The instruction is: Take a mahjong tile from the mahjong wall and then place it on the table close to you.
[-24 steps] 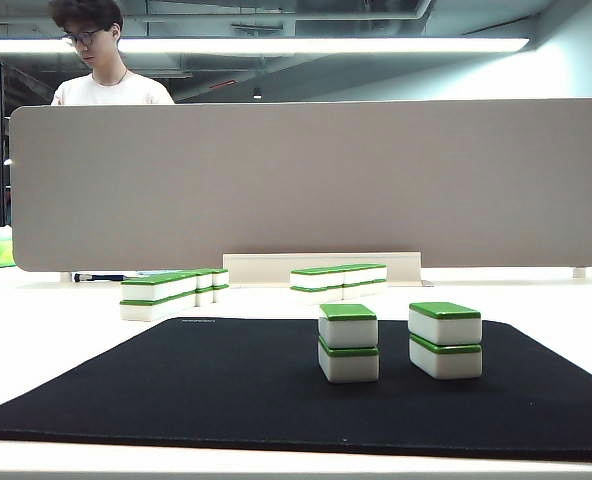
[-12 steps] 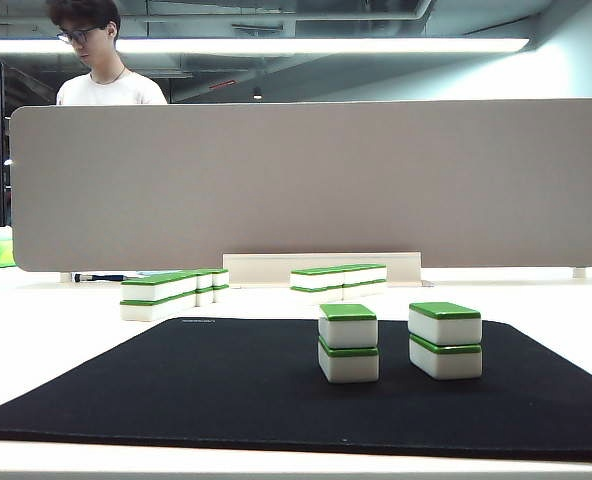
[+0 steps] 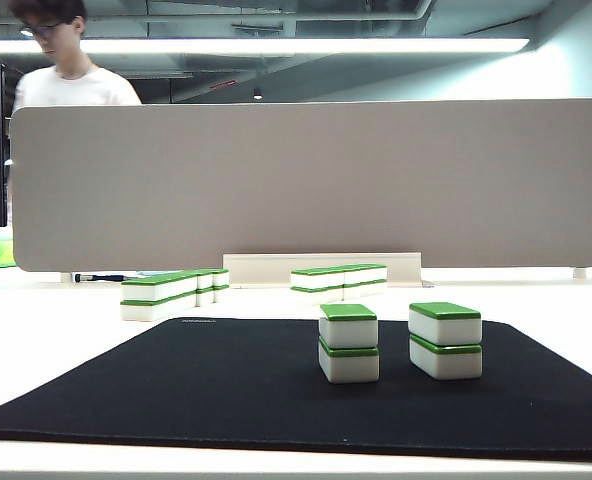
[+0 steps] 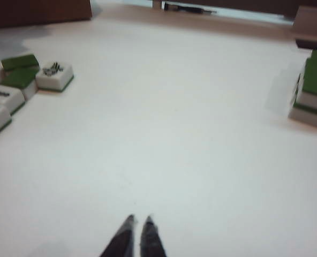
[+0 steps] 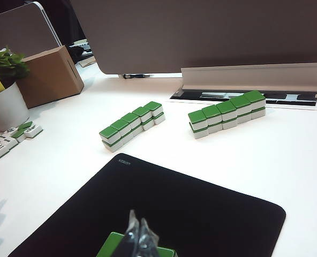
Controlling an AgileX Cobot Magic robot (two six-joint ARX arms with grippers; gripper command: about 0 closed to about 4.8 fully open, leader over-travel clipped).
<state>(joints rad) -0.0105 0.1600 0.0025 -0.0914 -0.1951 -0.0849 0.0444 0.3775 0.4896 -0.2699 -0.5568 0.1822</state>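
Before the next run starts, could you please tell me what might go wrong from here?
1. The left gripper hangs over bare table with shut jaws; it must open them before any pick.
2. The right gripper, jaws also shut, hovers well above a tile stack and could topple it if lowered.
3. Two similar tile rows invite picking from the wrong one.

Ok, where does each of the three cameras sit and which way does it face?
Exterior: low at the table's near edge, facing the black mat and divider panel; no arm shows.
Left wrist: above bare white table; closed left fingers show.
Right wrist: over the mat, facing the mahjong wall; closed right fingers show.
Shared: exterior and right wrist both show the wall.
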